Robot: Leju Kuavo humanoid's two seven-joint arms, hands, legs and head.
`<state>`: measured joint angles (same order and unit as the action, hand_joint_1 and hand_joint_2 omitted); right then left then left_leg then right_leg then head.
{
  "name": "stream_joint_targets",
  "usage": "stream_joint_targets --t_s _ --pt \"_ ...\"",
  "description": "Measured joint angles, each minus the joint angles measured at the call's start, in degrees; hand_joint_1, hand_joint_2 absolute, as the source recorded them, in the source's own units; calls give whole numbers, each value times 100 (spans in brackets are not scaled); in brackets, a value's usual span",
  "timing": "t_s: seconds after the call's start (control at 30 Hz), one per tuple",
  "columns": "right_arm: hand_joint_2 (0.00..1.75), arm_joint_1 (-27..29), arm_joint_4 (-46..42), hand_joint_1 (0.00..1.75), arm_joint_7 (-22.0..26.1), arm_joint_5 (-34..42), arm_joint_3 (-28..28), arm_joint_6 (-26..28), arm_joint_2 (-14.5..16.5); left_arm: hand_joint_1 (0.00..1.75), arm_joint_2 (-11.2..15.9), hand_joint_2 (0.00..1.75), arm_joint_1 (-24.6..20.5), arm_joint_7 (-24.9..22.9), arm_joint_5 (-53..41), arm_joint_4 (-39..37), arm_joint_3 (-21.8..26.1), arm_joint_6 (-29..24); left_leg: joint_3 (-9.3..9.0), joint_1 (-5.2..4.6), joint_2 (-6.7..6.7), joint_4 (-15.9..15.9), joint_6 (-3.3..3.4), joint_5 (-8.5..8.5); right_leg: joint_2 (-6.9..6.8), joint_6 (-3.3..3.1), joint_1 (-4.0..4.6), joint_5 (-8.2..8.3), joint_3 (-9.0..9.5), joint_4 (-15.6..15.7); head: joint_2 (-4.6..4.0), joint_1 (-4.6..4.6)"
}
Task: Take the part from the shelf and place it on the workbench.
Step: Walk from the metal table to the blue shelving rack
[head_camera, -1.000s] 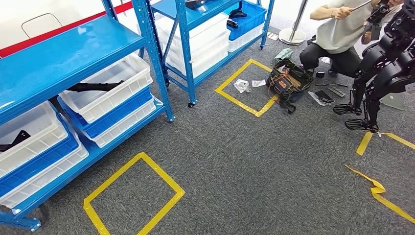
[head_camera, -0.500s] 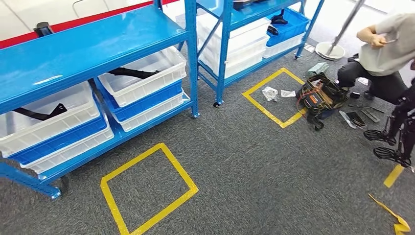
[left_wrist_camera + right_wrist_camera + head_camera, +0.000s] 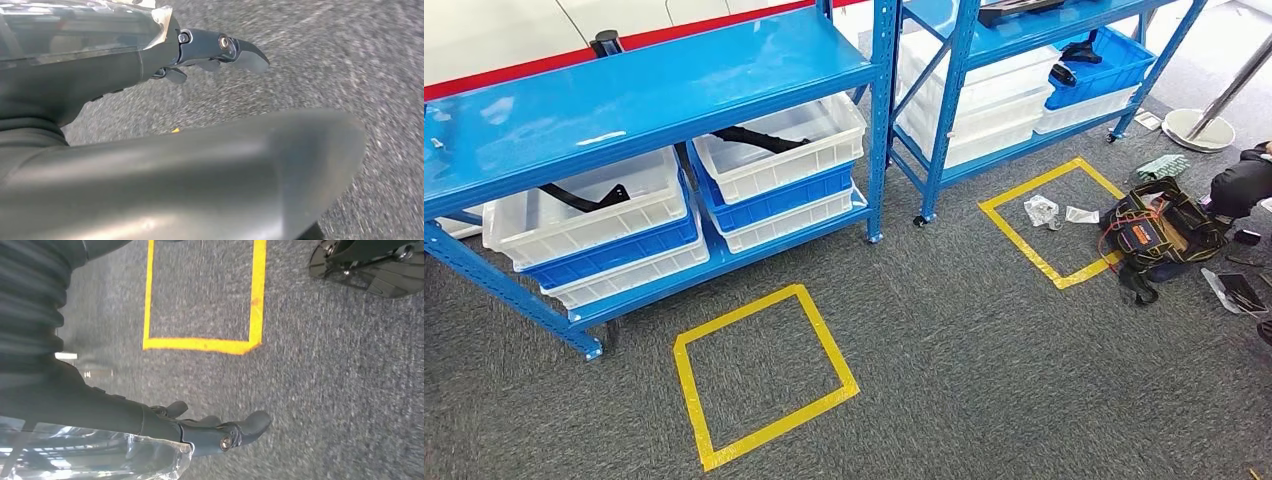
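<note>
Black curved parts lie in white bins on the low level of the blue shelf [image 3: 644,85]: one part [image 3: 759,138] in the bin nearer the middle post, another part [image 3: 584,195] in the bin to its left. My left hand [image 3: 215,47] hangs over the grey carpet with fingers stretched out and nothing in it. Likewise my right hand [image 3: 215,432] hangs empty, fingers apart, above the carpet near a yellow tape square [image 3: 202,345]. Both hands are far from the shelf.
A yellow tape square [image 3: 764,370] marks the carpet in front of the shelf. A second blue shelf [image 3: 1024,20] with bins stands to the right. In front of it lie another tape square [image 3: 1049,225] and a tool bag [image 3: 1159,235], and to its right a round pole base [image 3: 1196,130] and a person's knee [image 3: 1244,185].
The camera has swung left: the whole scene slid right, the near shelf now fills the left half of the view, and the other dark robot and most of the person have left the right edge.
</note>
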<state>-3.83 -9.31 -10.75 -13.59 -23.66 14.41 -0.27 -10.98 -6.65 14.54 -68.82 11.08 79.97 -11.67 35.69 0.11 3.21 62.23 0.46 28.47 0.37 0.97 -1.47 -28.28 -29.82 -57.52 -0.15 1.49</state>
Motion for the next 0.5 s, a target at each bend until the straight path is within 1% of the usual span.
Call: stream_joint_targets --t_s 0.03,0.07,0.1,0.13,0.17,0.2,0.23,0.27,0.3,0.33,0.37,0.4,0.43,0.47,0.5 --pt "175 8 0 0 -2 -2 1 -3 -4 0 -2 0 -7 -3 5 0 0 -4 171 -1 -159 361 -22 202 -73 -26 14 -5 -1 -1 0 20" --pt "175 17 0 0 -2 -5 1 -7 -4 0 -3 0 -14 -6 13 0 0 -7 370 7 -237 772 -39 394 -153 -50 25 -11 -5 -2 0 36" --pt "175 24 0 0 -2 -8 1 -10 -3 0 -4 0 -16 -8 19 0 0 -7 533 12 -274 1106 -49 514 -236 -61 36 -15 -6 -3 0 38" --pt "175 26 0 0 -2 -12 1 -11 -4 0 -5 0 -13 -9 27 0 1 -7 601 14 -293 1244 -52 518 -314 -66 41 -20 -6 -4 0 38" --pt "175 23 0 0 -2 -16 1 -13 -3 0 -5 0 -8 -11 34 0 1 -7 566 14 -312 1179 -49 426 -383 -71 43 -25 -1 -4 0 41" --pt "175 16 0 0 -2 -18 1 -15 -2 0 -4 0 -5 -13 37 0 2 -7 400 12 -358 868 -33 246 -448 -70 44 -33 10 -4 0 42" --pt "175 9 0 0 -2 -19 1 -16 1 0 -3 0 -7 -14 38 0 2 -8 163 5 -471 437 -7 57 -507 -65 49 -43 26 -3 0 45" --pt "175 3 0 0 -2 -19 1 -16 3 0 -2 0 -16 -15 38 0 2 -8 -46 -13 -580 50 21 -78 -566 -47 72 -58 41 -6 0 47" --pt "175 -2 0 0 -2 -20 1 -16 4 0 -3 0 -27 -15 38 0 2 -11 -200 -33 -665 -241 54 -163 -622 -24 91 -73 54 -6 0 45" --pt "175 -5 0 0 -2 -20 1 -16 5 0 -3 0 -36 -15 38 0 1 -14 -261 -53 -708 -372 80 -182 -671 -1 110 -84 66 -5 0 45" --pt "175 -10 -1 0 -2 -20 1 -17 9 0 -3 0 -38 -16 39 0 1 -16 -250 -74 -657 -388 105 -176 -727 28 122 -90 79 5 0 42" --pt "175 -17 -3 0 -2 -21 1 -17 11 0 -4 0 -33 -16 39 0 1 -20 -254 -74 -581 -411 140 -194 -773 59 131 -96 98 17 0 43" --pt "175 -27 -5 0 -2 -22 1 -17 13 0 -5 0 -27 -16 41 0 2 -21 -266 -63 -518 -444 168 -217 -745 91 126 -112 106 8 0 42" --pt "175 -34 -7 0 -2 -25 0 -17 14 0 -6 0 -23 -17 45 0 2 -23 -281 -44 -448 -479 204 -246 -620 112 121 -171 78 -73 0 37" --pt "175 -36 -9 0 -2 -28 -1 -19 12 0 -9 0 -27 -17 48 0 2 -26 -295 -19 -387 -511 235 -276 -444 114 117 -282 -10 -271 0 31"
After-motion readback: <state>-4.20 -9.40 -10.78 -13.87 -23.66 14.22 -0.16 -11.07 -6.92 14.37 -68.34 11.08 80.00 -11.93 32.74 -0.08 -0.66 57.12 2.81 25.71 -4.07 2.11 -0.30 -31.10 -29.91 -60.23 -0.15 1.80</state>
